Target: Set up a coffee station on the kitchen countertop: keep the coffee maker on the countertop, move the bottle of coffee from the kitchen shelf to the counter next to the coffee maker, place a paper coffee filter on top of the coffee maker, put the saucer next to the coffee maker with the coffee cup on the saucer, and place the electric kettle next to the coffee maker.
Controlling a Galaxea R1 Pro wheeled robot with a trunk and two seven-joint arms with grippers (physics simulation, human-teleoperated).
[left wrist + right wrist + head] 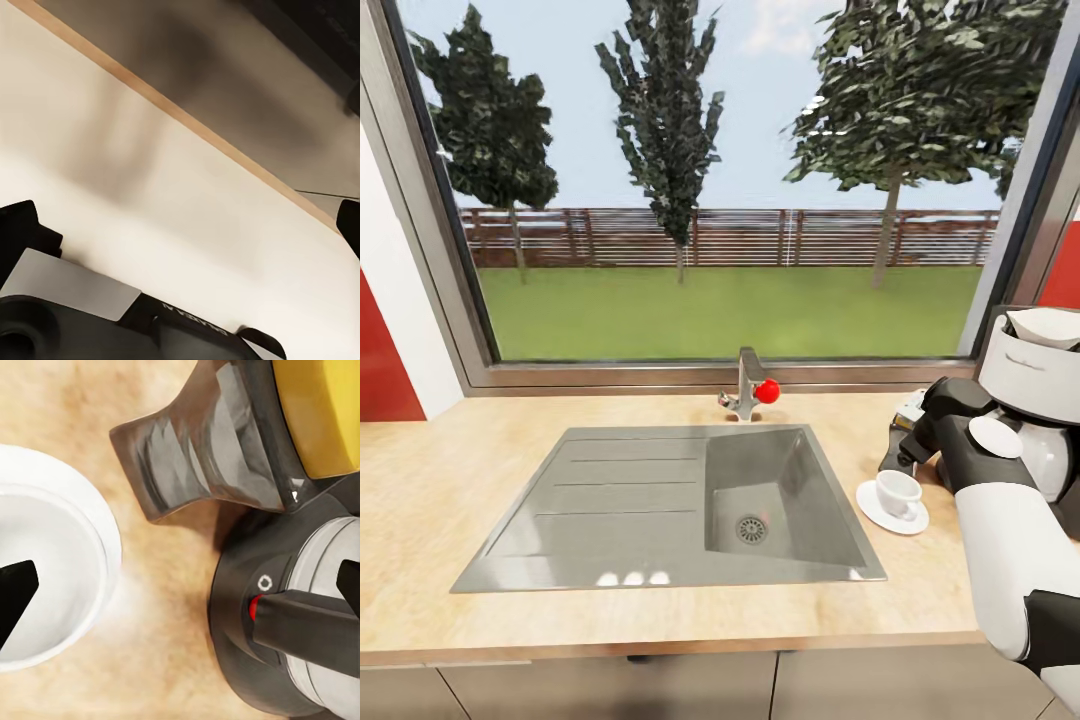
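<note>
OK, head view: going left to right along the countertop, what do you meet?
Sink drainboard → sink basin with the red-knobbed tap behind it → coffee cup on its saucer → coffee maker, paper coffee filter on top.

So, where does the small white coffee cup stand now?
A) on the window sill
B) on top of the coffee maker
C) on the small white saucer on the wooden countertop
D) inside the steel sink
C: the small white coffee cup sits on the round white saucer, right of the steel sink.
</note>
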